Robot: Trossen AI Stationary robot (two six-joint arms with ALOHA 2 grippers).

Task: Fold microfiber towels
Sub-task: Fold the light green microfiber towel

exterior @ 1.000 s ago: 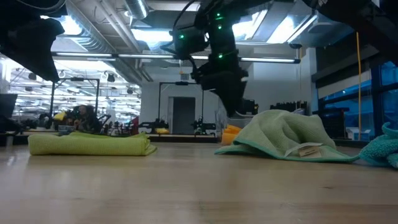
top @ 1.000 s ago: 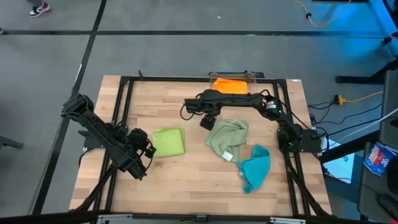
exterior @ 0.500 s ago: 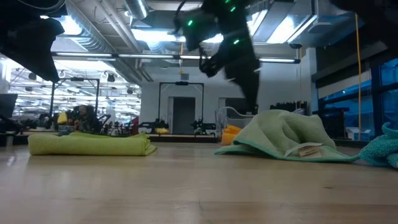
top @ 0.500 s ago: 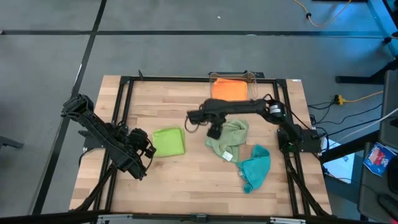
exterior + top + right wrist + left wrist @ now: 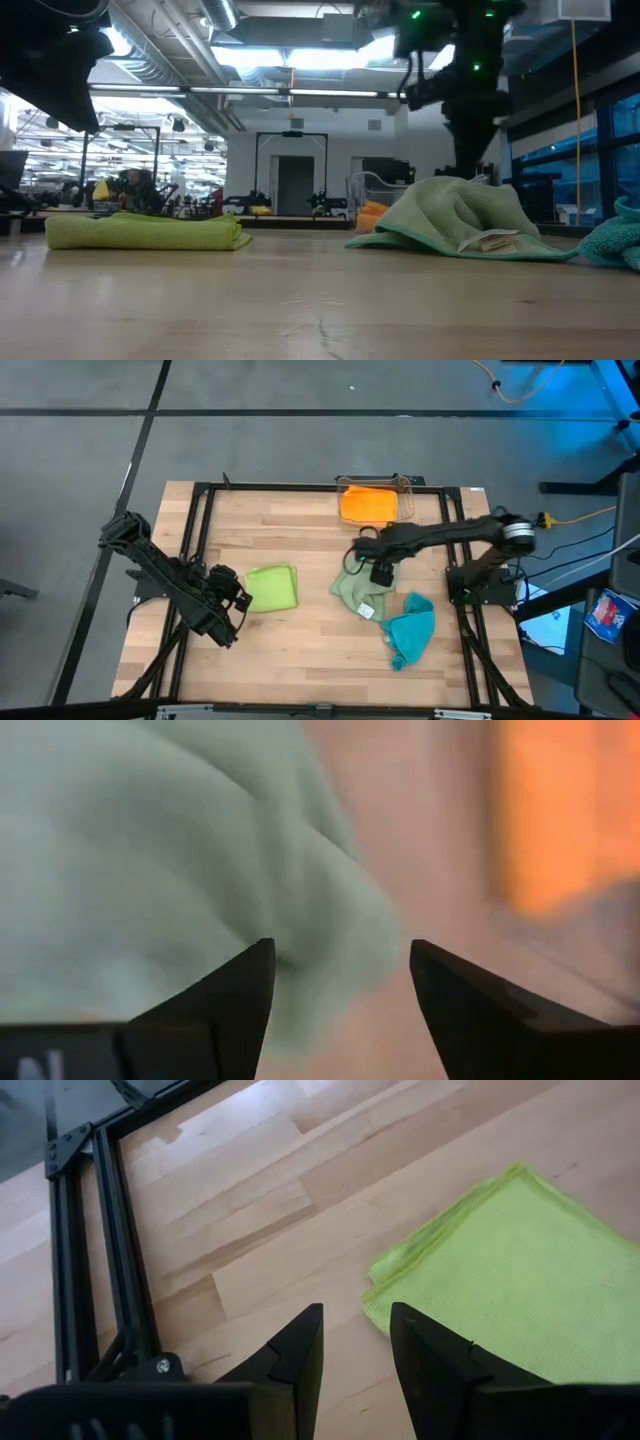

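My right gripper [image 5: 381, 572] is hovering over the far edge of the crumpled sage towel [image 5: 362, 588], fingers part open with nothing in them. Teal towel [image 5: 410, 630] is bunched just beside the sage one, lime towel [image 5: 272, 588] lies folded flat near my left gripper [image 5: 355, 1342], which is parked, part open and empty. Orange towel [image 5: 367, 503] sits in the bin [image 5: 405, 488].

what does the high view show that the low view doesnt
Only the high view shows the clear bin's orange towel in full, the left gripper by the lime towel, and the right gripper open over the sage towel. Only the low view shows the room behind. Both show the lime, sage and teal towel.
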